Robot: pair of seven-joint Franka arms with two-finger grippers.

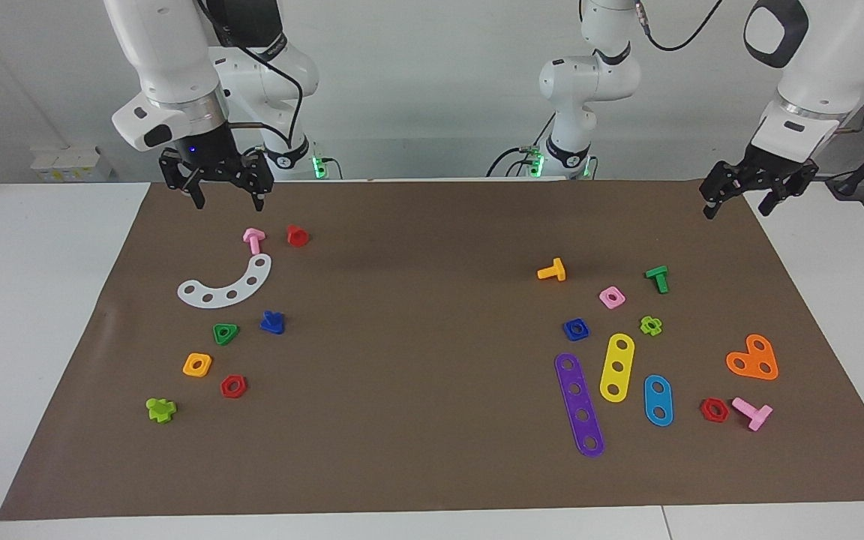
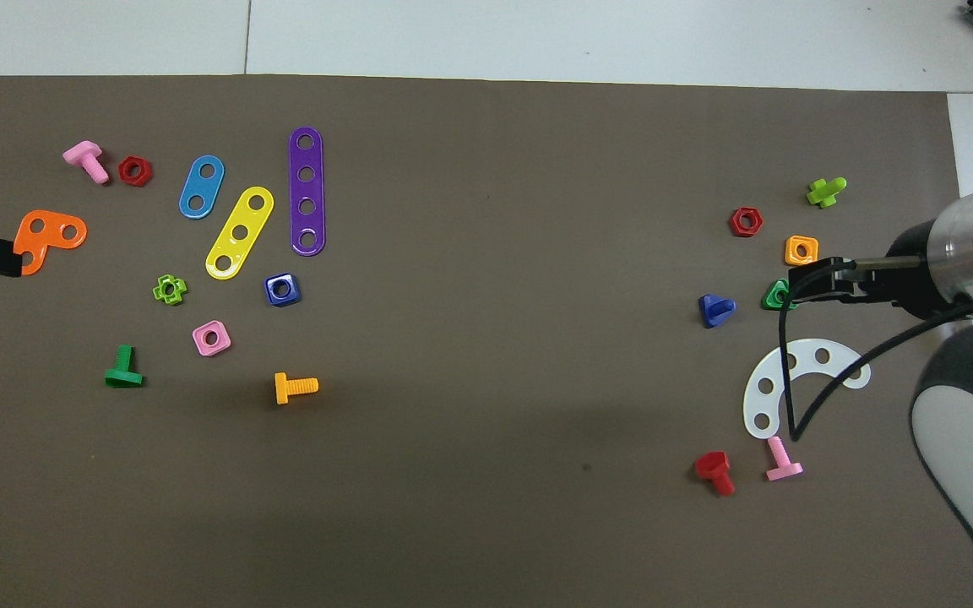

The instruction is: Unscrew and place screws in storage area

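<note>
Hovering: right gripper (image 1: 226, 196) hangs above the mat near the green triangle nut at the right arm's end, fingers spread wide, holding nothing
Waiting: left gripper (image 1: 748, 196) over the mat's side at the left arm's end, fingers apart, empty
Task thing: blue screw (image 1: 272, 322) lies loose on the brown mat (image 1: 417, 315), beside the green triangle nut (image 1: 225, 333), farther from the robots than the white curved strip (image 1: 228, 285)
Risk, wrong pick: green triangle nut and orange square nut sit almost under the right gripper; dropping straight down likely grabs one of those
Risk, knock: reaching toward the blue screw passes over the green triangle nut; a low pass may drag it
Risk, slip: short stem and wide flat head, little to pinch; it may pop out or roll
Risk, crowding: green triangle nut close by; a wide finger could catch it too
Open room: middle of the mat bare, good for travel and set-down
Edges: orange square nut (image 1: 197, 364), red hex nut (image 1: 233, 386) and lime screw (image 1: 161, 409) lie toward the mat edge farthest from the robots; storage area not evident
</note>
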